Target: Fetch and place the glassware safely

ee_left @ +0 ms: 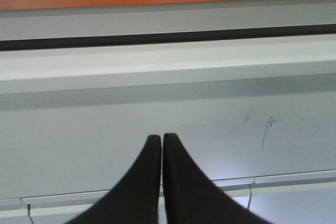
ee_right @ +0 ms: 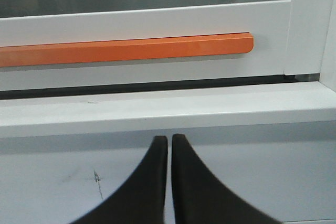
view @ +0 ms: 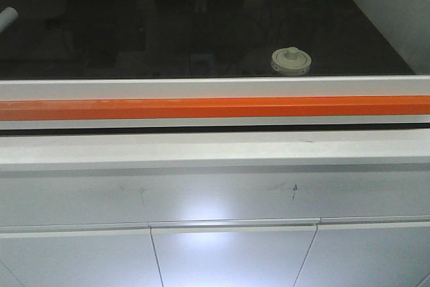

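Glass fronts the cabinet, and behind its pane we find the jar [view: 290,60] standing on the black work surface [view: 101,38], toward the right and close to the front edge. Only its cream-white lid with the central knob reads plainly. The clear body beneath it is hard to make out against the dark floor, and reflections in the pane blur much of what lies around it. At the far left a white cylinder [view: 7,17] is cut off by the picture's edge, well apart from the jar. An orange bar [view: 215,107] runs across the white sash frame below the pane. A white ledge [view: 215,149] lies under it, and cabinet doors [view: 232,253] lower down are cropped at the bottom.

The jar is out of sight in both wrist views. Our left gripper [ee_left: 161,138] points at the white front panel below the ledge. Its two dark fingers [ee_left: 142,182] rise from the bottom edge and are pressed together at the tips. Our right gripper [ee_right: 169,139] is held the same way, facing the right end of the orange bar, with only a thin slit between its fingers. The arms themselves lie outside all three views, so we cannot tell how they are bent. Both grippers sit on the near side of the ledge, outside the pane.
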Robot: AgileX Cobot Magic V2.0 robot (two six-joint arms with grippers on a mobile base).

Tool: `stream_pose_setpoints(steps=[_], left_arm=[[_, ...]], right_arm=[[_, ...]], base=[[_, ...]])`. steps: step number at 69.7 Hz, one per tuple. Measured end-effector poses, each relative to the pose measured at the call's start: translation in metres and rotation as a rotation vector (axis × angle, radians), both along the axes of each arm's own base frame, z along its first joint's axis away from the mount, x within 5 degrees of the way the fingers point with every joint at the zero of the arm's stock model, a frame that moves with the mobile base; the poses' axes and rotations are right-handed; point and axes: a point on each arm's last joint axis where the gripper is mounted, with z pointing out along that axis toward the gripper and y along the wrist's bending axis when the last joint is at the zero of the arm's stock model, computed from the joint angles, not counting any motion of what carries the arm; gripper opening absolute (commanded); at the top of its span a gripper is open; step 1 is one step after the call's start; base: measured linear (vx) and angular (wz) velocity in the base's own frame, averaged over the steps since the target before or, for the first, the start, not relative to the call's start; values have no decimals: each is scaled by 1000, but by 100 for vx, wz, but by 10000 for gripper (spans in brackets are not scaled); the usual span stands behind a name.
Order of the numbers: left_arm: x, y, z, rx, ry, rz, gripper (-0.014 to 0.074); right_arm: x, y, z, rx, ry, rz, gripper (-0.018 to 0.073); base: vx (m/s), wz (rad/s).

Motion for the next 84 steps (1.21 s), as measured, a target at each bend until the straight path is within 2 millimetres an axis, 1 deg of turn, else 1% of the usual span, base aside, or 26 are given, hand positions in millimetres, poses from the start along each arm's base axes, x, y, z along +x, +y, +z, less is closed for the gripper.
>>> stream_pose_setpoints(steps=[37, 61, 76, 84], left_arm=[[0, 0, 0, 5, 0, -1, -7], [1, 0, 4, 12, -53, 2, -7], [2, 1, 11, 10, -126, 7, -7], [2, 2, 21, -26, -245, 19, -7]], right_arm=[[0, 0, 0, 0, 0, 0, -3], [0, 0, 3, -8, -30, 4, -3], [0, 1, 6, -8, -66, 9, -3], [0, 1, 11, -8, -123, 16, -3]], base=[[0, 0], [0, 0], [0, 0], [0, 0]])
